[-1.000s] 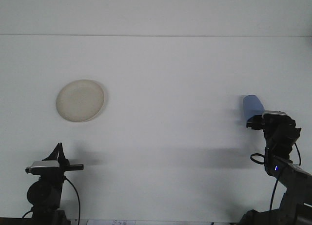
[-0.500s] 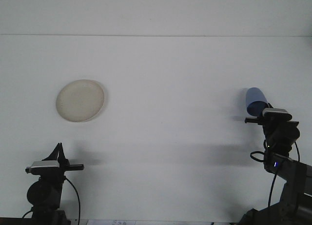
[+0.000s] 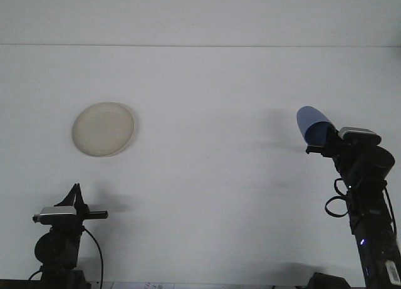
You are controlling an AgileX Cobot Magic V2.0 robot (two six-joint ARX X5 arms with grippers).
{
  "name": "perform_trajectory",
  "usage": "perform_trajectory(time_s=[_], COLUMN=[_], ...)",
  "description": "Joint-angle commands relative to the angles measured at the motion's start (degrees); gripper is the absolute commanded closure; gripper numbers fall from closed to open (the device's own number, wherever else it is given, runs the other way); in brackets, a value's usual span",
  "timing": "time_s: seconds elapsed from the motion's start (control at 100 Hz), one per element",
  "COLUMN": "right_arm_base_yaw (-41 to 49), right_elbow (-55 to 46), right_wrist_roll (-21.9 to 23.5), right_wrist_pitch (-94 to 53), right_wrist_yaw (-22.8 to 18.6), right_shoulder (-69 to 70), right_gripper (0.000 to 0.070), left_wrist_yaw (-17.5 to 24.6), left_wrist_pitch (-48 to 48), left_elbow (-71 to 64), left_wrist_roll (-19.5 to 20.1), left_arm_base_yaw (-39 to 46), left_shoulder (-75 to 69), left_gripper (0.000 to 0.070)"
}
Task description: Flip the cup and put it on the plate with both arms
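2 arms share this job, and only 1 is busy: the right gripper (image 3: 321,143) holds the blue cup (image 3: 311,124) lifted off the white table (image 3: 213,176) at the right side of the scene, jaws pinching the cup near its lower end, while the cup leans up and to the left with its rounded end pointing away from the wrist. The cream plate (image 3: 103,128) lies flat far over on the left, well apart from the cup, with nothing on it. The left gripper (image 3: 76,193) waits at the near left edge, fingers pointing up; its jaws are pressed together. The step in hand looks like turning the cup over in the air and carrying it toward the middle for a handover. To do it well, the right wrist should finish its roll before travelling far, so the cup arrives at a steady angle (a cup pinched at 1 end can swing). It should stop between the 2 arms, high enough to clear the table, presenting the free end of the cup to the left arm. The left jaws should close fully on the cup before the right jaws let go, otherwise it may drop or tip short of the plate.
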Motion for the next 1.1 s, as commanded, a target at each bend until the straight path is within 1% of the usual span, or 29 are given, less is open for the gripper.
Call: perform_trajectory(time_s=[0.0,0.13,0.21,0.37,0.44,0.61,0.68,0.85,1.09], right_arm_base_yaw=[3.08,12.15,18.49,31.1,36.22,47.06,50.14,55.49,59.32], right_elbow=[6.19,17.4,23.3,30.77,32.09,32.41,32.44,32.52,32.52], right_wrist_roll=[-0.15,-1.55,-1.57,-1.77,-1.77,-1.73,-1.75,-1.88,-1.99], right_wrist_pitch=[-14.4,-31.95,-40.46,-52.41,-55.45,-58.12,-58.69,-59.58,-60.37], right_wrist_yaw=[-0.28,-0.22,-0.2,0.15,0.57,4.44,4.55,4.57,4.87], right_shoulder=[-0.9,-0.55,1.38,6.67,9.33,16.11,19.23,26.05,30.51], right_gripper=[0.0697,0.0697,0.0697,0.0697,0.0697,0.0697,0.0697,0.0697,0.0696], left_wrist_yaw=[-0.09,-0.09,-0.09,-0.09,-0.09,-0.09,-0.09,-0.09,-0.09], left_wrist_pitch=[0.57,0.57,0.57,0.57,0.57,0.57,0.57,0.57,0.57], left_elbow=[-1.05,-1.05,-1.05,-1.05,-1.03,-1.05,-1.03,-1.03,-1.03], left_wrist_roll=[0.46,0.46,0.46,0.46,0.46,0.46,0.46,0.46,0.46], left_arm_base_yaw=[0.09,0.09,0.09,0.09,0.09,0.09,0.09,0.09,0.09], left_shoulder=[-0.07,-0.07,-0.07,-0.07,-0.07,-0.07,-0.07,-0.07,-0.07], left_gripper=[0.0684,0.0684,0.0684,0.0684,0.0684,0.0684,0.0684,0.0684,0.0684])
